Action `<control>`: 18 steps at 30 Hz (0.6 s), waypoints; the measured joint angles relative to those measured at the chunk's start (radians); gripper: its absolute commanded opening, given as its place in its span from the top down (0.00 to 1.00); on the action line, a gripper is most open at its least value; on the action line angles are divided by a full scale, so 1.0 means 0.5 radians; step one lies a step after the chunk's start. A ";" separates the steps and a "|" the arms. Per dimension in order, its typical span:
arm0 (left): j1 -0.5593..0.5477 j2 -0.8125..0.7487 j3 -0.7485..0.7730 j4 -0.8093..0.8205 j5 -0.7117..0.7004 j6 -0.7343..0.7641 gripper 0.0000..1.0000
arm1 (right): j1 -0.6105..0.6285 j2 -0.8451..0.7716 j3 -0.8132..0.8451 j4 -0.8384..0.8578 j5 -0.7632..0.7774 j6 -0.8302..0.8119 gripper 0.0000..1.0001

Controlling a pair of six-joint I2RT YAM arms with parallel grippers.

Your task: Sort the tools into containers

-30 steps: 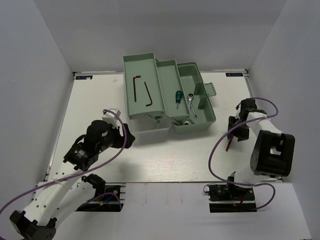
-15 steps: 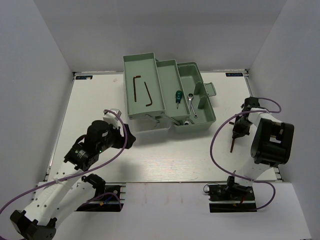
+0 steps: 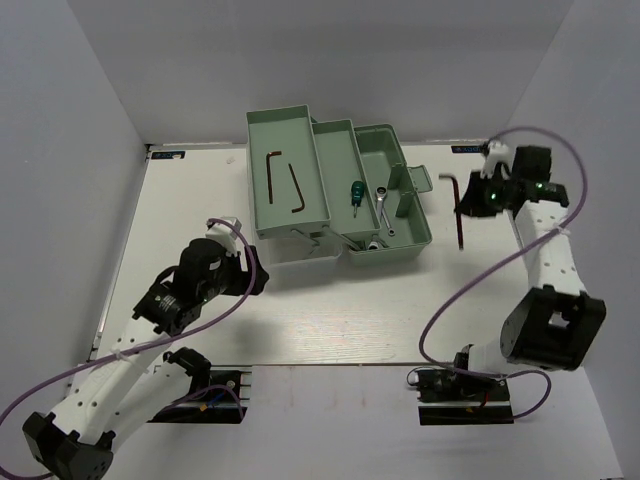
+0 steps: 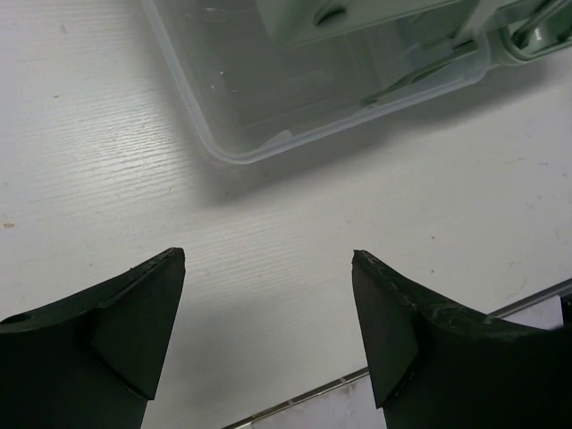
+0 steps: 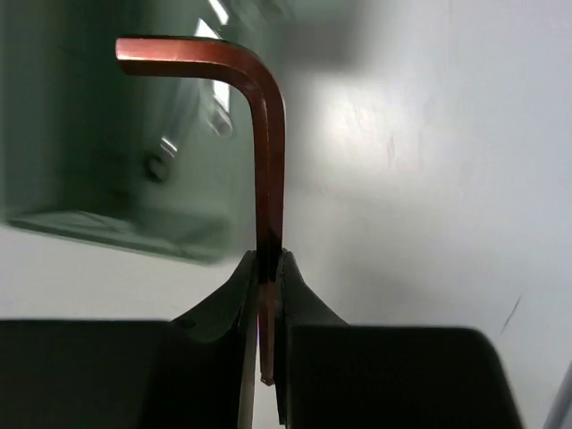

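Note:
My right gripper is shut on the long arm of a dark L-shaped hex key, which points away with its short arm bent left. From above, that hex key hangs just right of the mint-green toolbox, with the right gripper beside it. The left tray holds two hex keys. The middle tray holds a green-handled screwdriver. A silver wrench lies in the deep box. My left gripper is open and holds nothing, hovering over bare table in front of the toolbox corner.
The toolbox's lid handle sticks out on the toolbox's right side, close to the held hex key. White walls enclose the table on three sides. The left gripper sits just below the toolbox's front left tray.
The right gripper shut on the hex key lying on the table at the right, then lifted it and carried it away from the arm bases, up beside the toolbox. The left arm barely moved.

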 measured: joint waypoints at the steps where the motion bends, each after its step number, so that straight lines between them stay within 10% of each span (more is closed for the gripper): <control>1: 0.000 0.011 0.000 -0.010 -0.018 -0.011 0.15 | 0.025 -0.056 0.134 -0.008 -0.093 -0.035 1.00; 9: 0.000 0.045 0.000 -0.039 -0.111 -0.063 0.15 | 0.472 -0.052 0.819 0.288 -0.697 0.134 1.00; 18: 0.000 0.050 -0.018 0.031 -0.115 -0.063 0.15 | 0.898 0.772 1.337 1.072 -0.896 1.066 1.00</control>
